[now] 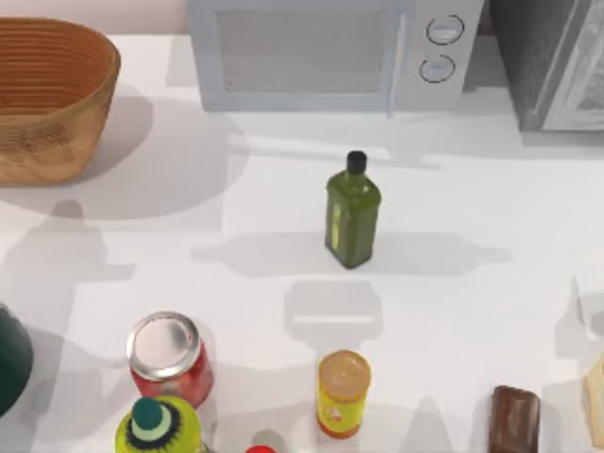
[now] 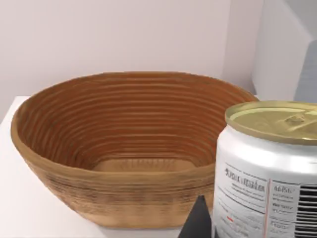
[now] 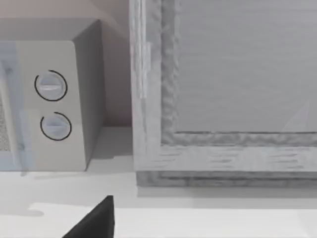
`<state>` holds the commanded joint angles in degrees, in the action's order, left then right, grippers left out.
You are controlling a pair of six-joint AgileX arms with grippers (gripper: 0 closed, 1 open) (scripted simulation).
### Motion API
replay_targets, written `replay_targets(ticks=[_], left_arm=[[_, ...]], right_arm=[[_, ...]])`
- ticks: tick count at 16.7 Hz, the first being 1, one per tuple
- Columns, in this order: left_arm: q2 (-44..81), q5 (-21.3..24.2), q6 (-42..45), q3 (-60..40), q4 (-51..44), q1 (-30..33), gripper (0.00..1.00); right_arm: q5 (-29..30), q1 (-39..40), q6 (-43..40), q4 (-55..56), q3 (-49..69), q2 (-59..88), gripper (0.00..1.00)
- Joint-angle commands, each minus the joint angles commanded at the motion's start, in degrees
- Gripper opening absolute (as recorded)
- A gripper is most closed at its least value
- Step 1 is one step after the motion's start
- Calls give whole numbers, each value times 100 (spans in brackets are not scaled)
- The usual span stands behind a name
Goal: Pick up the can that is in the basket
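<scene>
My left end effector is gripping the can (image 2: 270, 171), a white one with a pale gold top, which is sitting right against my wrist camera, outside the basket (image 2: 116, 198). One dark fingertip (image 2: 197, 223) is showing beside the can's wall. Just beyond the can, the wicker basket is standing on the white counter (image 2: 20, 208), its hollow bare. My right end effector's finger state I cannot tell; it is facing the microwave (image 3: 54, 99).

Fingers (image 2: 198, 220) black, wedge-shaped (one tip per wrist view).
</scene>
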<state>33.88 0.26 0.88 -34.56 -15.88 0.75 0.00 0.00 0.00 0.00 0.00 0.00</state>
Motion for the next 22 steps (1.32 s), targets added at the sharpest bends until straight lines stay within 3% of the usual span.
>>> replay_targets(ticks=[5, 9, 17, 22], left_arm=[[-2304, 0, -58, 2329, 1062, 7, 0], [-3261, -19, -84, 3324, 1518, -56, 0], [-3307, 5, -66, 3416, 1613, -61, 0], [-2157, 727, 125, 2753, 2319, 63, 0]], right_arm=[[0, 0, 0, 0, 0, 0, 100], [0, 0, 0, 0, 0, 0, 100], [0, 0, 0, 0, 0, 0, 100], [0, 0, 0, 0, 0, 0, 100]])
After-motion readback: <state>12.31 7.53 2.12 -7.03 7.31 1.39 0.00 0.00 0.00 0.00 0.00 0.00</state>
